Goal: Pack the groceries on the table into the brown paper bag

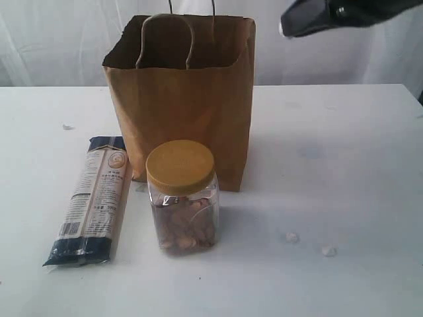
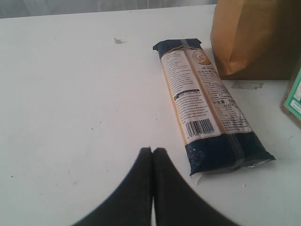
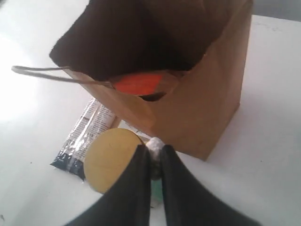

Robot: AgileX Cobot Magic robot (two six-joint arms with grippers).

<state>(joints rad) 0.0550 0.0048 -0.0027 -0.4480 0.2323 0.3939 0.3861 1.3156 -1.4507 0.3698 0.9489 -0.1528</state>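
White worktop [image 1: 344, 165] is being pictured: pasta packet [image 1: 92, 198] pointing lengthwise toward bag [image 1: 185, 112], contents mostly hidden; left hand [image 2: 152, 153], right hand [image 3: 155, 150] closed.

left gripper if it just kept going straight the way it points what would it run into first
Likely nothing but bare table: the shut left gripper points past the pasta packet, which lies off to one side. Depth is hard to judge.
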